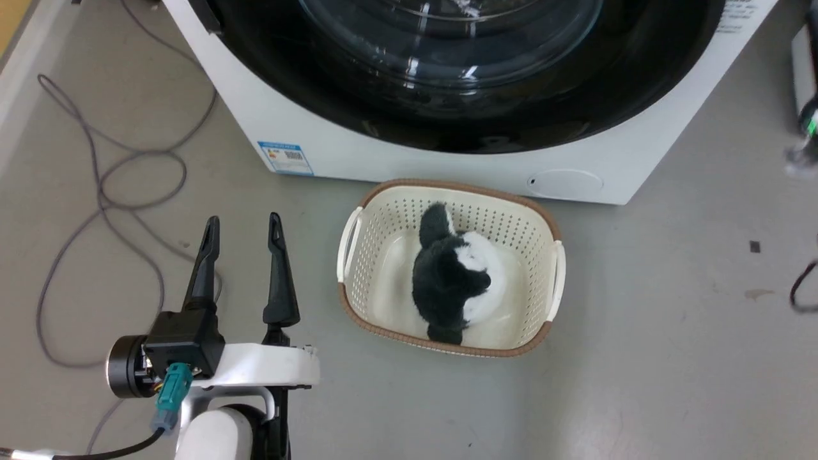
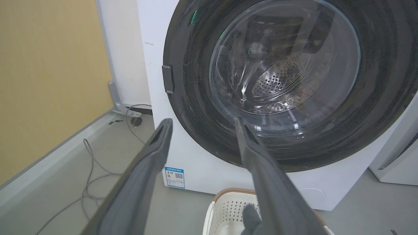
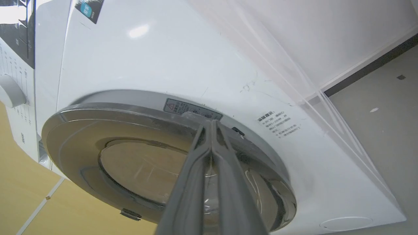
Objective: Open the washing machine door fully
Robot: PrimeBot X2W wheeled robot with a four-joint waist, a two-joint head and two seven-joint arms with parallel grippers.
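Observation:
The washing machine (image 1: 358,150) is a white box across the top of the head view. Its washing machine door (image 1: 460,128), a glossy black disc with a clear glass bowl, stands slightly ajar. My left gripper (image 1: 243,220) stands open at the lower left over the floor, apart from the machine. In the left wrist view the left gripper (image 2: 203,120) points at the door (image 2: 192,104). In the right wrist view my right gripper (image 3: 211,121) is shut, its tips at the rim of the door (image 3: 81,130), beside a small warning sticker on the machine (image 3: 156,55).
A cream laundry basket (image 1: 447,186) with a black-and-white plush toy (image 1: 447,281) sits on the floor right before the machine. Grey cables (image 1: 102,191) loop on the floor at the left. A yellow wall (image 2: 49,81) stands left of the machine, another white appliance (image 2: 398,153) at its right.

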